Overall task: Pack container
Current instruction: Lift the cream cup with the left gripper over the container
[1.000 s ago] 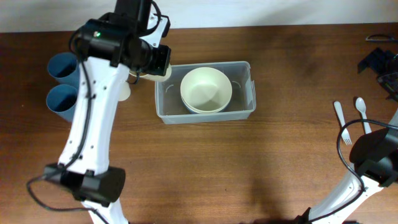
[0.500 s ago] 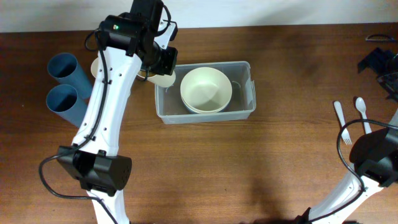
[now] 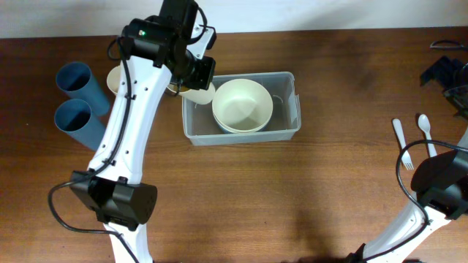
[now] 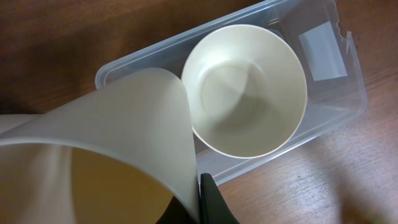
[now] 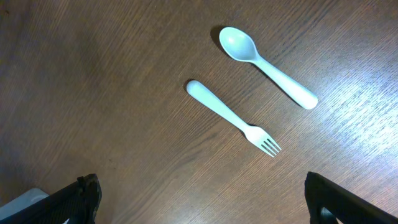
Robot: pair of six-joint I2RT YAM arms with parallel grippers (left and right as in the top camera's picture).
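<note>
Cup poised for packing
The left gripper (image 3: 190, 82) pinches a cream cup (image 4: 124, 143) above the container's (image 3: 241, 139) nine o'clock gap beside the bowl (image 4: 245, 90); right gripper (image 5: 205, 202) spread.

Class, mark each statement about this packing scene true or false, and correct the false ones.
1. A cream bowl sits inside the clear container. True.
2. The fork and spoon lie inside the container. False: both lie on the table, far to the right of it.
3. The left jaws are shut on a cream cup at the container's left end. True.
4. The right jaws grip the fork. False: they stand open above it, holding nothing.
5. Two blue cups are on the table to the left of the container. True.
</note>
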